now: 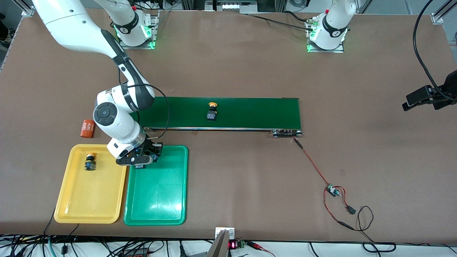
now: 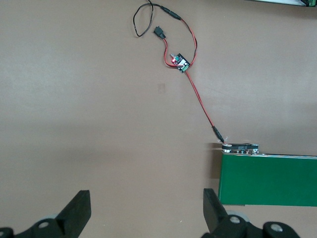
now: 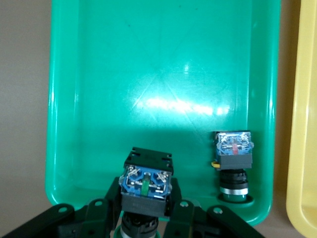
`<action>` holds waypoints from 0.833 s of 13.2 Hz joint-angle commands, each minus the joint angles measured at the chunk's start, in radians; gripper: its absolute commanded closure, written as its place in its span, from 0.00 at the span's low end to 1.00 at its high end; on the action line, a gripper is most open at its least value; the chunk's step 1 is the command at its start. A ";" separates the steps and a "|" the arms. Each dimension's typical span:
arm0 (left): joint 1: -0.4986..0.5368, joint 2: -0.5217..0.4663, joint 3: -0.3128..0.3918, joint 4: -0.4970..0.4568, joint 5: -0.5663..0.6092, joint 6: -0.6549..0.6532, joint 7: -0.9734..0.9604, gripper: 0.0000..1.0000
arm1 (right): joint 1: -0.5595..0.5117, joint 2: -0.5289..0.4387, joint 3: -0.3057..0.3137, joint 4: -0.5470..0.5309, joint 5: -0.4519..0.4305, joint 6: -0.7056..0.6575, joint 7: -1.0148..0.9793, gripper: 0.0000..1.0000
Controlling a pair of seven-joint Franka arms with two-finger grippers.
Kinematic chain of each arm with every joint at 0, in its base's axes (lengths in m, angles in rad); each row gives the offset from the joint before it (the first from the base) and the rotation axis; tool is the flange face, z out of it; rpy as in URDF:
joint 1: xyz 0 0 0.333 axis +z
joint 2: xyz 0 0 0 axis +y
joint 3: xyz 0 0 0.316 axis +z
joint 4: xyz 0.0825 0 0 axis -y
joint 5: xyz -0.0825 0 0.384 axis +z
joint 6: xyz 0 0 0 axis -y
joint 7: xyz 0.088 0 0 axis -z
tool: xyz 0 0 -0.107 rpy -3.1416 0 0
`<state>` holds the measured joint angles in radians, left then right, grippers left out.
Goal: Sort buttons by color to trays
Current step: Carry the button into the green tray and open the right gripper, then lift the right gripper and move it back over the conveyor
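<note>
My right gripper (image 1: pixel 145 157) (image 3: pixel 146 202) is shut on a green button (image 3: pixel 146 184), blue-and-black body up, green cap down, low over the green tray (image 1: pixel 160 192) (image 3: pixel 148 74) at its end farthest from the front camera. A second green button (image 3: pixel 233 166) lies in that tray beside it, toward the yellow tray (image 1: pixel 89 196) (image 3: pixel 303 148). One yellow button (image 1: pixel 90 161) stands in the yellow tray. Another yellow button (image 1: pixel 212 111) sits on the dark-green conveyor belt (image 1: pixel 250 112). My left gripper (image 2: pixel 147 201) (image 1: pixel 423 96) waits open and empty, high over the left arm's end of the table.
An orange cylinder (image 1: pixel 87 129) lies on the table, farther from the front camera than the yellow tray. From the belt's end (image 2: pixel 240 148) a red wire runs to a small circuit board (image 1: pixel 333 190) (image 2: pixel 179 62). Cables lie along the table's near edge.
</note>
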<state>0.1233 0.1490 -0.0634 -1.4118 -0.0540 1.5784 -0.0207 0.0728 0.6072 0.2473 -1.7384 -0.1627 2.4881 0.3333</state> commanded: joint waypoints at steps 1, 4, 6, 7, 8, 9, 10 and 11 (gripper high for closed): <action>0.002 -0.003 -0.004 0.004 0.017 0.005 -0.002 0.00 | 0.001 0.009 0.001 0.020 -0.009 0.003 -0.011 0.47; 0.002 -0.002 -0.004 0.002 0.017 0.005 -0.002 0.00 | 0.005 0.006 0.001 0.019 -0.006 0.005 -0.007 0.35; 0.002 -0.002 -0.004 0.002 0.017 0.005 -0.002 0.00 | 0.005 0.003 0.001 0.016 -0.006 0.003 -0.005 0.27; 0.002 -0.002 -0.004 0.002 0.017 0.005 -0.002 0.00 | 0.008 -0.003 0.001 0.013 -0.005 0.000 0.001 0.20; 0.002 -0.002 -0.004 0.002 0.017 0.005 -0.002 0.00 | 0.012 -0.015 0.001 0.011 0.002 -0.005 0.001 0.13; 0.002 -0.002 -0.004 0.002 0.017 0.005 -0.002 0.00 | 0.013 -0.029 0.001 0.004 0.006 -0.020 0.012 0.08; 0.002 -0.002 -0.004 0.002 0.017 0.005 -0.002 0.00 | 0.013 -0.044 0.001 -0.009 0.008 -0.050 0.062 0.03; 0.002 -0.002 -0.004 0.002 0.017 0.005 -0.002 0.00 | 0.016 -0.067 0.001 -0.024 0.006 -0.079 0.105 0.02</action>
<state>0.1233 0.1502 -0.0634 -1.4118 -0.0540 1.5785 -0.0207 0.0825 0.5922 0.2480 -1.7329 -0.1606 2.4614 0.3724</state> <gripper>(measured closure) 0.000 0.075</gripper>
